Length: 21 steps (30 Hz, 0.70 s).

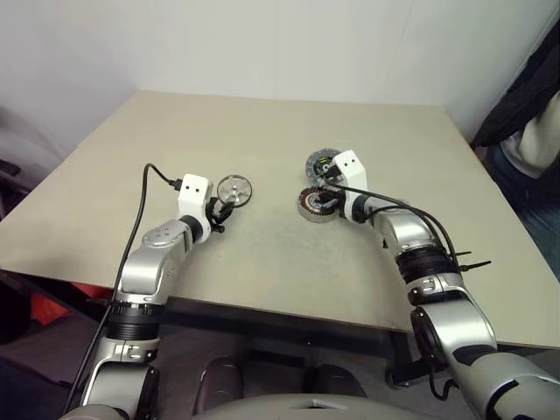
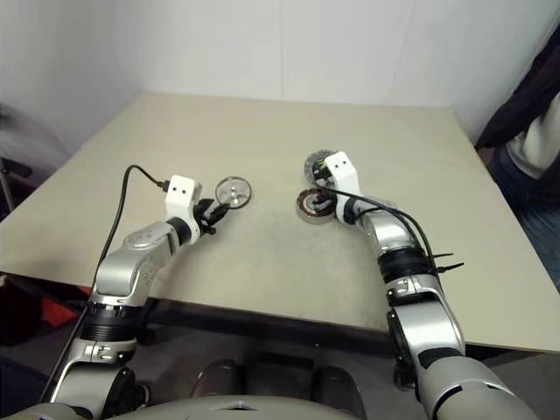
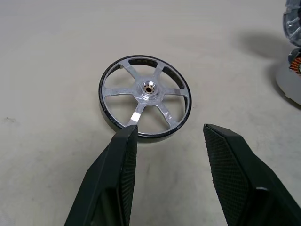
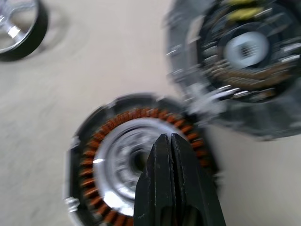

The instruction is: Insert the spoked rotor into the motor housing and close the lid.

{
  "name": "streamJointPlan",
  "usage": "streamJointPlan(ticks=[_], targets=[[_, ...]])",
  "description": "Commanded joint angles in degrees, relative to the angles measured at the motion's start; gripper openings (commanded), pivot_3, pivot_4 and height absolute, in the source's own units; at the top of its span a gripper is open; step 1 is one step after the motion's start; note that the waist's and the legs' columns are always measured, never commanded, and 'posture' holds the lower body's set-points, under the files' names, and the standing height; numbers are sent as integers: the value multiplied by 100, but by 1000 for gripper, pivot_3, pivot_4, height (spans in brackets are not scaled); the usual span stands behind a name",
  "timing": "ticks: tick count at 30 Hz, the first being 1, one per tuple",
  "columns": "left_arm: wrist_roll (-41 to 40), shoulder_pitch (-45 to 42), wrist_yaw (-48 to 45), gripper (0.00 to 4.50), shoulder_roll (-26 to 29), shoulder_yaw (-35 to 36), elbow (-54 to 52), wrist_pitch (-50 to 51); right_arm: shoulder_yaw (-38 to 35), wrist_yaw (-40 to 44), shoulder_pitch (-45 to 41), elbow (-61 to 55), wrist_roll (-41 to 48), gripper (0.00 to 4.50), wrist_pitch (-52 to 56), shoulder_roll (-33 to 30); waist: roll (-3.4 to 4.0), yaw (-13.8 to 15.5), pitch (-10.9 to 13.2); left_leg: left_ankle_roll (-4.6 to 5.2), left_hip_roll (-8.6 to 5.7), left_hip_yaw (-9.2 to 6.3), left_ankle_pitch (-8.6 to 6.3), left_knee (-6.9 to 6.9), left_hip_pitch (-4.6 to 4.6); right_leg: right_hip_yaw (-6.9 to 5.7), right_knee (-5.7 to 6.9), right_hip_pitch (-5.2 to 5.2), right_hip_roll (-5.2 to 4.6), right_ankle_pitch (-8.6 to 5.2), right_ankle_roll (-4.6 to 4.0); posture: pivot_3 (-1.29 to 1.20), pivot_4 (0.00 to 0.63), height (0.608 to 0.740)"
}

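Observation:
The spoked rotor [image 1: 234, 190] lies flat on the tan table, a shiny silver wheel with a dark rim [image 3: 145, 96]. My left gripper [image 3: 169, 136] stands open just short of it, its two fingers apart and touching nothing. The motor housing [image 1: 315, 206] sits right of centre, its copper windings [image 4: 94, 150] ringing a silver middle. The lid [image 1: 321, 164], a dark patterned disc [image 4: 240, 56], rests just behind the housing and touches its rim. My right gripper [image 4: 164, 139] is shut and empty, with its tips over the housing's centre.
The tan table [image 1: 262, 131] has wide bare room behind and between the parts. Its front edge runs just under both forearms. A person in dark clothing [image 1: 534, 122] is at the far right, beside the table.

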Motion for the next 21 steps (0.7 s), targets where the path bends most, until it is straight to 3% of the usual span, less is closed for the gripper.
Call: streamJointPlan(ticks=[1,11,16,21], targets=[[-187,-48,36,2375,-13,229,-197,46,-156,286,-210,-712,228,37,111,-213,0,1,0,0,0,1,0,-1,-7,0,0,-7,1,0,0,0,0,740],[-869,274,103,2375,88,1256,-146,352,-193,642,116,-1706,411,37,435,-647,0,5,0,-7,1,3,5,0,-49,0,-3,-46,2,0,-1,0,0,740],[-1108,-129,307,2375,-23,1736,551,187,-180,583,133,-1728,419,37,452,-638,0,11,0,1,0,3,0,1,-29,-1,-1,-30,2,-2,3,0,0,740],[-1089,-628,427,2375,-204,1733,1260,-7,-163,569,134,-1671,418,37,406,-613,-1,20,0,3,-5,0,0,3,-31,0,-5,-25,0,0,2,0,0,740]])
